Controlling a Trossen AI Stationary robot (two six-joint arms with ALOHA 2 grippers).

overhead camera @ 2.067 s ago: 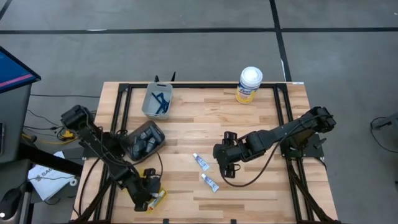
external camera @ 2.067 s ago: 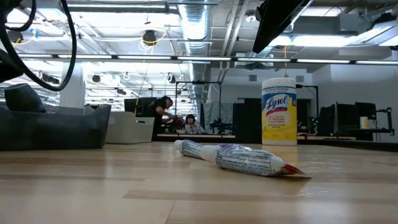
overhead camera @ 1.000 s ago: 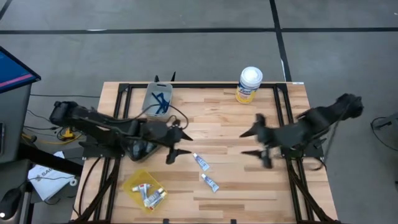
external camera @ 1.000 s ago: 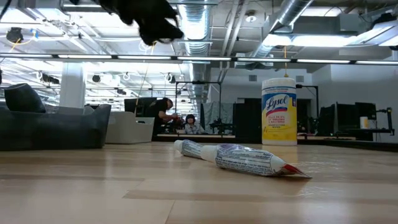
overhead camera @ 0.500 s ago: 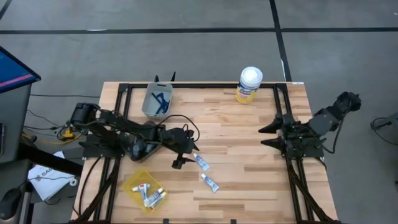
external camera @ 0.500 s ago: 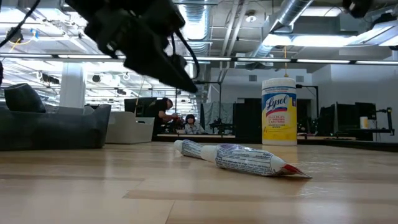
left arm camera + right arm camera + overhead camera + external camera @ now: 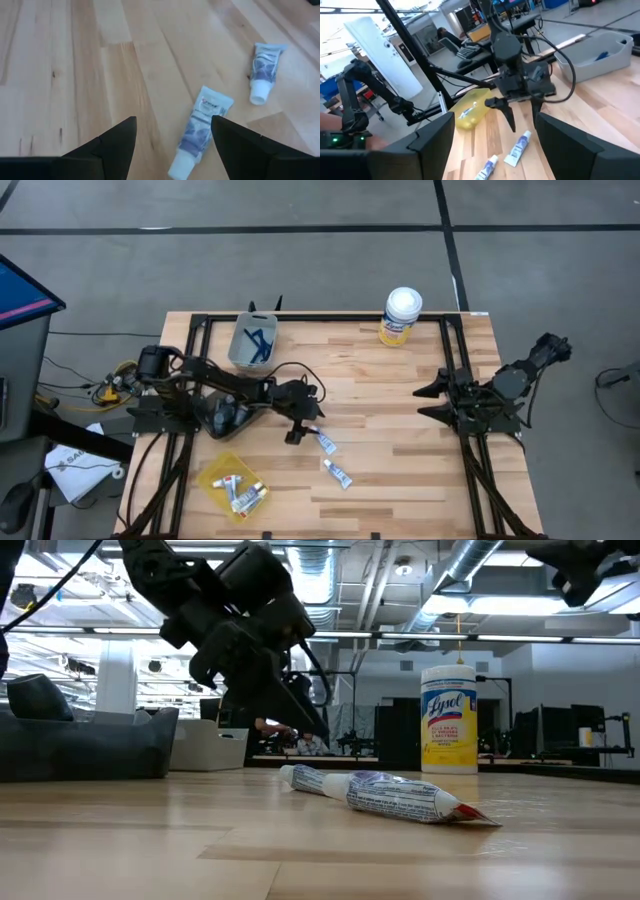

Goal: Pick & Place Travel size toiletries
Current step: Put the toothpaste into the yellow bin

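Near the middle of the high view, the left pincer (image 7: 299, 427) hangs just above the tabletop (image 7: 400, 470), fingers spread and empty, tips aimed at the nearer tube (image 7: 322, 441). That spread looks set to straddle the tube's width; in the left wrist view the same tube (image 7: 199, 131) lies between the two dark fingers (image 7: 114, 145), not yet touched. A second tube (image 7: 337, 472) lies just below it in the high view, apart from the first. The left arm reaches low and long from the left edge across the dark bin (image 7: 232, 406). A yellow tray (image 7: 215, 477) at lower left already holds small tubes, likely the drop-off. At the right edge, the right pincer (image 7: 432, 400) waits, wide and empty, arm folded back.
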